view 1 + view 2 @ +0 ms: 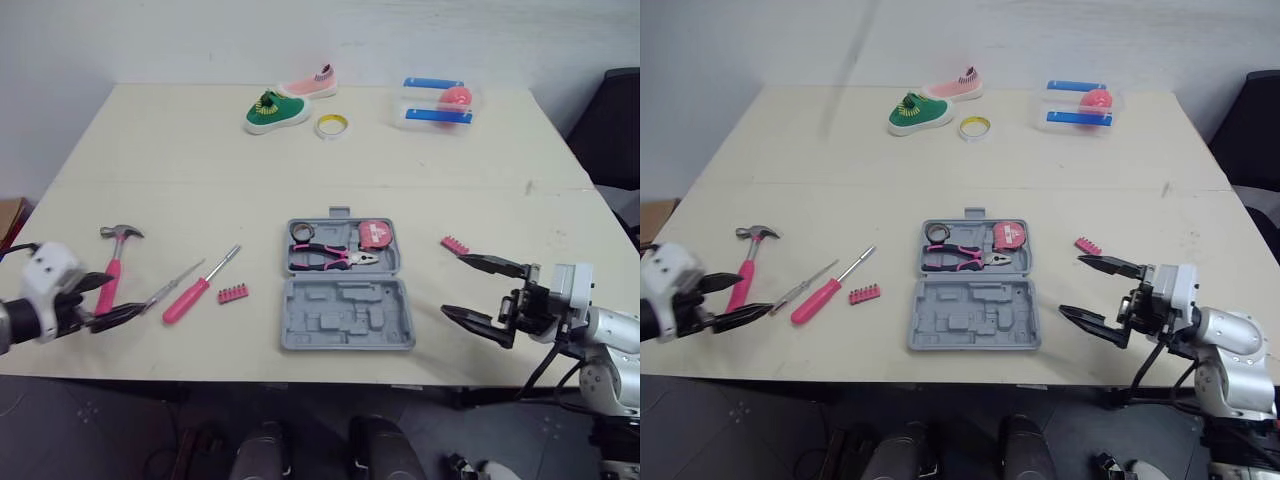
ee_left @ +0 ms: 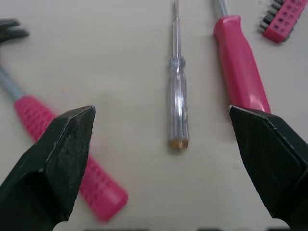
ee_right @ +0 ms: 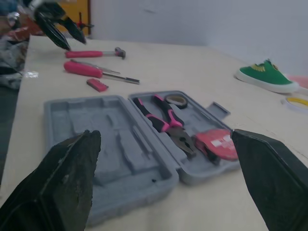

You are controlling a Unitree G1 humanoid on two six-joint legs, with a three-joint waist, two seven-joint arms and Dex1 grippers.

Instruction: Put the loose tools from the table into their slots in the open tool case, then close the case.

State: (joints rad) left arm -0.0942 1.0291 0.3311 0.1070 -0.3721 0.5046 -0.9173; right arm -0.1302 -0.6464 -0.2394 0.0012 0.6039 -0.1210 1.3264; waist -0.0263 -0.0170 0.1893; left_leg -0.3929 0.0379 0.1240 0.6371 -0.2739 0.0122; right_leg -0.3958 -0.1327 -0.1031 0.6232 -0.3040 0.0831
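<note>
The grey tool case [image 1: 345, 325] lies open at the table's middle front. Its far half holds pink-handled pliers [image 1: 335, 257], a tape measure [image 1: 376, 234] and a black tape roll [image 1: 303, 232]. Left of the case lie a pink bit holder [image 1: 233, 293], a pink screwdriver [image 1: 197, 290], a clear screwdriver [image 2: 177, 91] and a pink-handled hammer [image 1: 113, 265]. Right of the case sits a second pink bit strip [image 1: 456, 244]. My left gripper [image 1: 128, 293] is open, just short of the clear screwdriver's handle end. Near the case's right side, my right gripper [image 1: 452, 284] is open and empty.
At the table's far side lie a green shoe [image 1: 276, 110], a pink shoe [image 1: 310, 85], a yellow tape roll [image 1: 332, 125] and a clear box [image 1: 438, 105] with a pink ball. A black chair [image 1: 615, 120] stands beyond the right edge.
</note>
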